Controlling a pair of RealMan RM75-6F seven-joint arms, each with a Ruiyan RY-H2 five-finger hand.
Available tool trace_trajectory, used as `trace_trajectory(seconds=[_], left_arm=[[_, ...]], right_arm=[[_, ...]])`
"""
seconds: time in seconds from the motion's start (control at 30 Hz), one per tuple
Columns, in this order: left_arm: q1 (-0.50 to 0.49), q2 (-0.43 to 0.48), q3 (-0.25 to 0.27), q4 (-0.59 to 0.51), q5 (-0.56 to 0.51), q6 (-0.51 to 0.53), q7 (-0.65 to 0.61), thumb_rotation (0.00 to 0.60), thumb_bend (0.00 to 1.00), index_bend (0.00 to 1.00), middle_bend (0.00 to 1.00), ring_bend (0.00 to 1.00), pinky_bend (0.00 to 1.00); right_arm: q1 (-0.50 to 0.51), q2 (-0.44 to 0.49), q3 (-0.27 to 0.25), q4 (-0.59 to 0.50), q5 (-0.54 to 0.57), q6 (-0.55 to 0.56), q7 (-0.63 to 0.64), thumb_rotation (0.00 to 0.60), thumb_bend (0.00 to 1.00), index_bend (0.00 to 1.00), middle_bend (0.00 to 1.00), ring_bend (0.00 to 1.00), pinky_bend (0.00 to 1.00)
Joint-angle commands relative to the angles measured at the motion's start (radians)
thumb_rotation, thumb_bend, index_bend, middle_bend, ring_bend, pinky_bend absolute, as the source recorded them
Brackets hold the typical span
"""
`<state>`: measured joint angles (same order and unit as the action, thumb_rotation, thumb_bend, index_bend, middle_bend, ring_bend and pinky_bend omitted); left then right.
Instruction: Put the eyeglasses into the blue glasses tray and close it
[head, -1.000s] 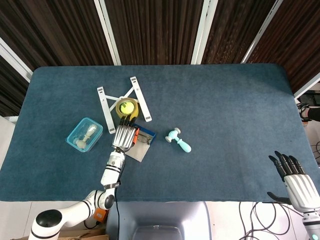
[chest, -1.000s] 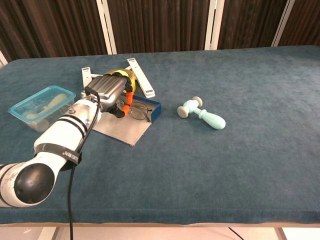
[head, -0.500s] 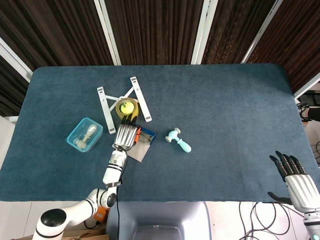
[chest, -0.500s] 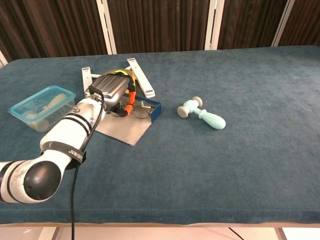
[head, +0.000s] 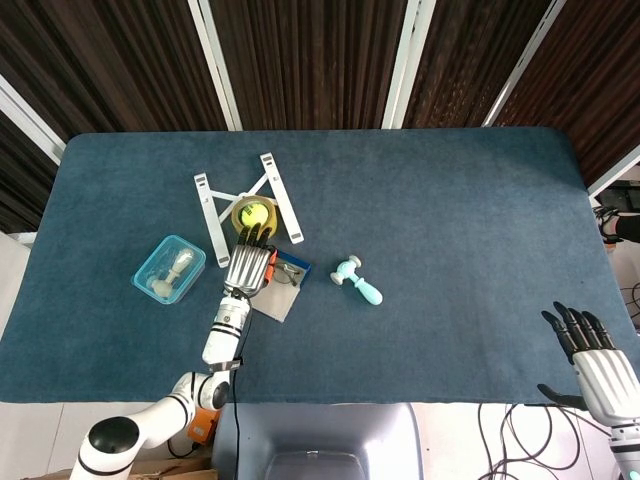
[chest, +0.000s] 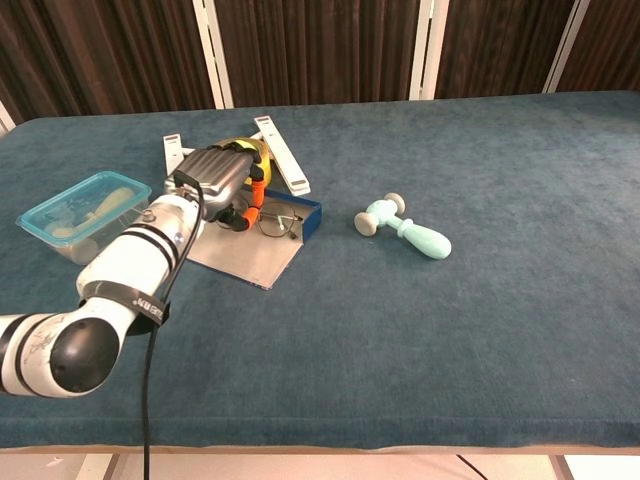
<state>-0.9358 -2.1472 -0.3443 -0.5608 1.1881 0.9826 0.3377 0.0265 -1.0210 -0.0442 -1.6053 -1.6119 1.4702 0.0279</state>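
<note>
- Dark slatted panels back the scene; your workspace is the blue-carpeted table (chest: 480, 330), which carries every item.
- Your left hand (head: 249, 268) lies palm down over the near-left part of the blue glasses tray (chest: 304, 216). The chest view shows its fingers (chest: 245, 212) curled down toward the eyeglasses (chest: 272, 223). Whether the fingers pinch the frame or only rest beside it cannot be determined from either view.
- The eyeglasses lie just to the right of the left hand, inside the tray's blue rim. Judged from this, the placing step is at or near completion.
- The tray's grey lid flap (chest: 243, 257) lies flat on the table, on the near side of the left hand. It is open so that the tray can receive the glasses; closing is not yet done.
- Expect to fold the flap up and over the tray. Confirm first that no temple arm sits on the rim, or the lid may jam.
- Your right hand (head: 600, 370) is parked at the table's near right corner, well apart from the tray, fingers spread and holding nothing. It is kept clear of the left arm's work.
- Beyond the left hand stand a yellow tape roll (head: 254, 214) and a white folding stand (head: 282, 195). A clear container (chest: 77, 207) sits to its left and a pale green toy hammer (chest: 406, 229) to its right.
</note>
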Motion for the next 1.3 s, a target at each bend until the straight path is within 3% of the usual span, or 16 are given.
trace_trajectory(seconds=[0.03,0.23,0.47,0.57,0.73,0.9,1.0,1.13,1.3], left_arm=[[0.002,0.003,0.004,-0.001,0.004,0.001,-0.006,0.600,0.39,0.29,0.11,0.06,0.12],[0.008,0.009,0.011,-0.010,0.016,0.026,-0.018,0.600,0.37,0.20,0.10,0.05,0.12],[0.032,0.038,0.020,-0.069,0.030,0.068,-0.025,0.600,0.36,0.18,0.07,0.04,0.12],[0.070,0.081,0.041,-0.156,0.054,0.121,-0.032,0.600,0.35,0.18,0.07,0.03,0.13],[0.168,0.206,0.106,-0.389,0.100,0.202,-0.032,0.600,0.32,0.18,0.05,0.02,0.13],[0.253,0.360,0.181,-0.640,0.107,0.204,0.023,0.600,0.30,0.19,0.04,0.00,0.13],[0.282,0.426,0.220,-0.737,0.101,0.187,0.066,0.600,0.29,0.19,0.02,0.00,0.13],[0.301,0.449,0.249,-0.776,0.093,0.174,0.105,0.600,0.29,0.20,0.02,0.00,0.13],[0.309,0.403,0.260,-0.726,0.089,0.164,0.121,0.600,0.29,0.22,0.02,0.00,0.13]], right_arm=[[0.000,-0.001,0.000,0.000,0.000,-0.002,-0.003,0.600,0.18,0.00,0.00,0.00,0.00],[0.002,-0.002,0.000,-0.003,0.002,-0.007,-0.010,0.600,0.18,0.00,0.00,0.00,0.00],[0.002,-0.003,-0.001,-0.004,-0.001,-0.007,-0.012,0.600,0.18,0.00,0.00,0.00,0.00],[0.003,-0.003,-0.003,-0.005,-0.005,-0.008,-0.013,0.600,0.18,0.00,0.00,0.00,0.00],[0.000,-0.001,-0.007,-0.005,-0.016,-0.001,-0.010,0.600,0.18,0.00,0.00,0.00,0.00],[-0.001,-0.002,-0.015,-0.005,-0.031,0.002,-0.012,0.600,0.18,0.00,0.00,0.00,0.00],[-0.002,-0.002,-0.020,-0.006,-0.042,0.003,-0.016,0.600,0.18,0.00,0.00,0.00,0.00],[-0.002,-0.005,-0.025,-0.006,-0.053,0.005,-0.023,0.600,0.18,0.00,0.00,0.00,0.00],[-0.003,-0.008,-0.032,-0.010,-0.069,0.009,-0.029,0.600,0.18,0.00,0.00,0.00,0.00]])
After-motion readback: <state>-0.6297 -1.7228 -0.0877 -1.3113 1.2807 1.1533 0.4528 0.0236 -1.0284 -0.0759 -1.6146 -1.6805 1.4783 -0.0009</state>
